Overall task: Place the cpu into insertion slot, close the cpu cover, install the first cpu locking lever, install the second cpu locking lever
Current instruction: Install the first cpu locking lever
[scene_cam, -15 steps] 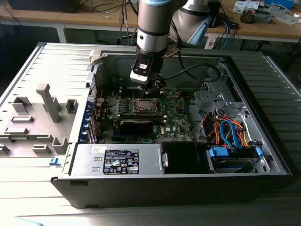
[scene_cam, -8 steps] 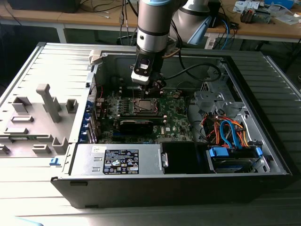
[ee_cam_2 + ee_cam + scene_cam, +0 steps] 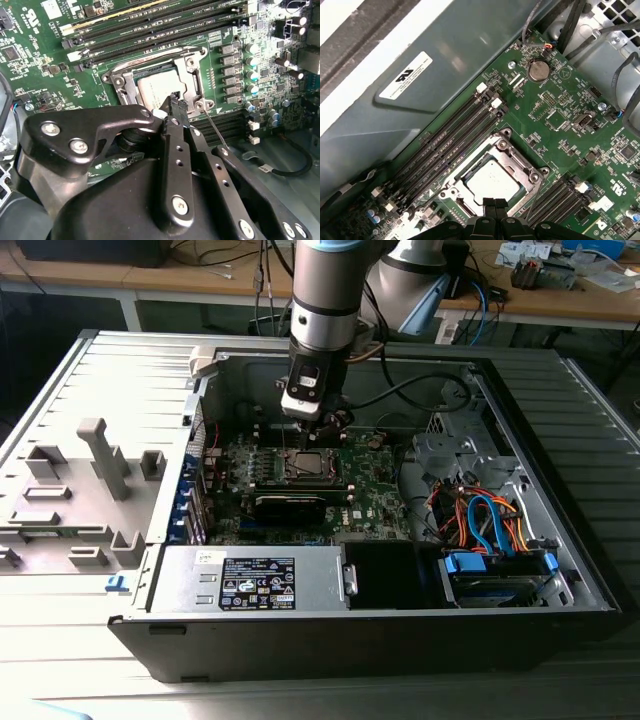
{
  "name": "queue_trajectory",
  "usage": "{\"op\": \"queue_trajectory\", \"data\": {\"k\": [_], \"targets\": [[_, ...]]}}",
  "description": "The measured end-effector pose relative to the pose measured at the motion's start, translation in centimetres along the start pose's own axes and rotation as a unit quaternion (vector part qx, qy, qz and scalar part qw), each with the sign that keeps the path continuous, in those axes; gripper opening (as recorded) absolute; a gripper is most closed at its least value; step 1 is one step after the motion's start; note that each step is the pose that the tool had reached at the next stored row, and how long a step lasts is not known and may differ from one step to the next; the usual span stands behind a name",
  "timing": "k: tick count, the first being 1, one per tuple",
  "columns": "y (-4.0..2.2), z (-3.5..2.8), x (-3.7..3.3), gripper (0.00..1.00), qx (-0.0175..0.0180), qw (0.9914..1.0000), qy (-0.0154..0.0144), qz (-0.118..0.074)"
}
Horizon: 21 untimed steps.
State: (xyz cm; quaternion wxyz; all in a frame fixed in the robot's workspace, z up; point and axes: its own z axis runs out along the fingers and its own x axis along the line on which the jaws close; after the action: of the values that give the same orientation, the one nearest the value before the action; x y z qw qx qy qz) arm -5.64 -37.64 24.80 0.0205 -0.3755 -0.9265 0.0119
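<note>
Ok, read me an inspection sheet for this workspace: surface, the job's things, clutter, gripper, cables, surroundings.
Surface: green motherboard inside an open computer case that lies on a ribbed grey surface.
Job's things: cpu seated in the insertion slot; cpu cover lies down around it. A thin locking lever runs out from the socket's corner; I cannot tell whether it is latched.
Clutter: grey plastic fixtures beside the case, on the exterior view's left.
Gripper: gripper shut, tips at the edge of the cpu cover.
Cables: orange and blue cables by the drive bay; black cable off the board.
Surroundings: wooden benches behind.
</note>
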Motion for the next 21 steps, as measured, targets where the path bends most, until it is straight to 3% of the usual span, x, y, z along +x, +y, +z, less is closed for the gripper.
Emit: {"op": "queue_trajectory", "data": {"k": [21], "targets": [[0.00,0.00,0.00,0.11,0.0010,0.99937,-0.0013,-0.035]]}}
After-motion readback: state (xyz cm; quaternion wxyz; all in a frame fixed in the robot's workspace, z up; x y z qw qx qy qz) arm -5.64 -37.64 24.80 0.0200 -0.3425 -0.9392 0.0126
